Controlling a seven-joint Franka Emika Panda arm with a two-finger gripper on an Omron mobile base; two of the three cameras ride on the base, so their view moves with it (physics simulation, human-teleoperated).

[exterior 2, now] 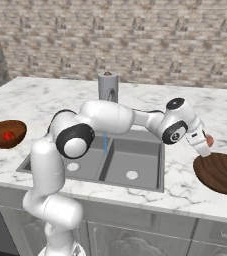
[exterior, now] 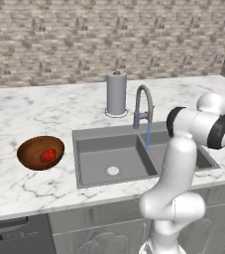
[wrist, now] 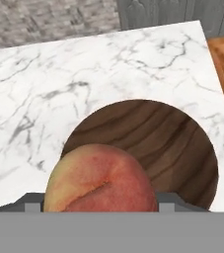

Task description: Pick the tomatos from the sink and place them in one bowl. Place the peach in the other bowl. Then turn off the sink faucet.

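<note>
Closest to me: my end effector (exterior 2: 208, 144) is clamped on the peach (wrist: 101, 179), which sits between the fingers. From the hand camera the fruit hangs over the near rim of the right-hand wooden bowl (wrist: 177, 148), not yet over its middle. In the right base camera the peach (exterior 2: 209, 141) shows as a pinkish spot at the fingertips, above the bowl's (exterior 2: 220, 172) left edge.

Risk, my judgement: letting go here could land the peach on the rim, so it rolls out across the marble table (wrist: 44, 94) or toward the table edge, where wooden floor shows beyond. It needs to travel further over the bowl and come lower before release; a drop from height could also bounce it out of a shallow bowl.

Mid-distance: the double sink (exterior: 109, 158), both basins bare of fruit as far as I can see. Faucet (exterior: 143, 106) running, a thin blue stream (exterior: 147, 136) falling near the divider. Shutting it off remains.

Far left: the other bowl (exterior: 40, 152) holds red tomato (exterior: 47, 155); whether one or two, I cannot tell. Grey upright cylinder (exterior: 116, 93) stands behind the sink.
</note>
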